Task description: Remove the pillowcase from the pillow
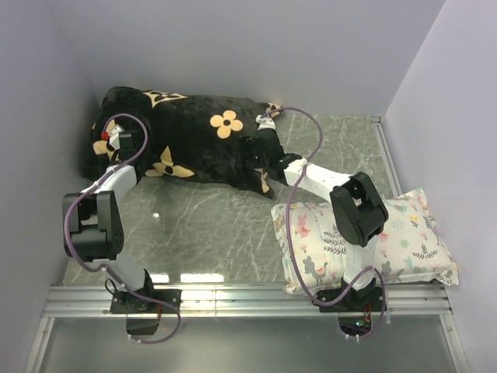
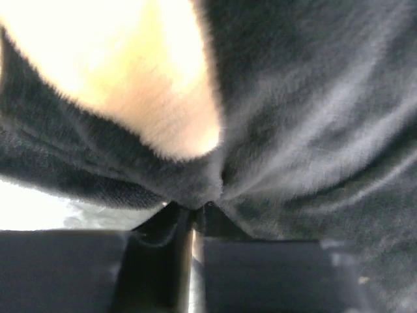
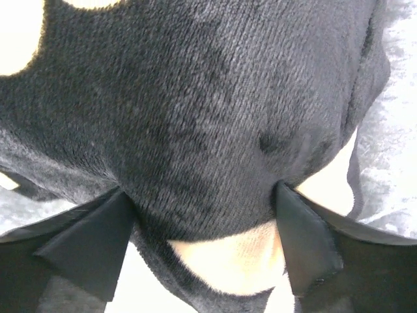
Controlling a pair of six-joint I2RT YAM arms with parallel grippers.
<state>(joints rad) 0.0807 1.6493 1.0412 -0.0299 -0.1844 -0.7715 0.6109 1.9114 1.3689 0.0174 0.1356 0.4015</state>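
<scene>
Nearby: floral pillow [image 1: 411,241] under right arm [image 1: 359,208] | pillowcase [image 1: 202,148] (black) beyond

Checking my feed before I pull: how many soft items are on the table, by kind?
black pillowcase: 1
floral pillow: 1
Total: 2 in view; anything inside the case is hidden.

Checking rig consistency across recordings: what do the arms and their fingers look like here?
Both the left arm and right arm pair white links with bulky black joint housings. A mauve cable runs along each. The fingers are flat and matte black. A small red mark sits near the left wrist.
</scene>
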